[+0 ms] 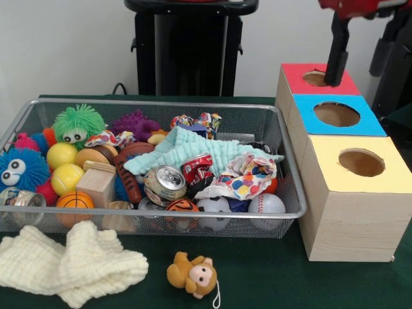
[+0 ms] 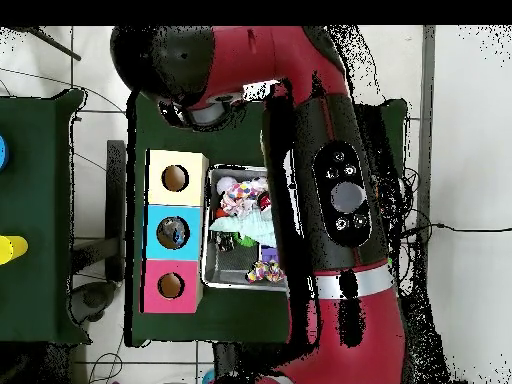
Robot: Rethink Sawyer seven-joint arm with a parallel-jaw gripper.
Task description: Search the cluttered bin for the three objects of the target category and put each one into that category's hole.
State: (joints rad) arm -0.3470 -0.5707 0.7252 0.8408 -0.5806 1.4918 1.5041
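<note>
In the front view, the black gripper (image 1: pixel 334 78) on the red and black arm (image 1: pixel 360 6) is seen held high, nearer the camera than the red-topped pale wooden box (image 1: pixel 293 74). The jaws are spread wide, and nothing is seen held below them. The target round hole in the blue-topped wooden box (image 1: pixel 336 114) lies beyond the jaws from the camera, and the yellow-topped box (image 1: pixel 360 193) nearer them. The wide silver wire-mesh bin (image 1: pixel 161 103) is set well to picture-left of the jaws. No crushed clear bottle with a blue label can be picked out for certain. A crushed clear or silvery item (image 1: pixel 19 198) at the bin's end farthest from the jaws may be one. Crushed metal cans (image 1: pixel 166 182) and a colourful crumpled wrapper (image 1: pixel 248 180) are heaped beside a pale teal cloth (image 1: pixel 187 151).

In the overhead view, most of the bin (image 2: pixel 212 250) is covered by the arm (image 2: pixel 340 200), and the gripper is not made out. The blue-topped hole (image 2: pixel 172 233) is seen between the other two.

A wrong grasp is judged the main risk, because cans could be mistaken for bottles. A bottle buried under cloth could be missed, or released into the yellow hole, so close by.
</note>
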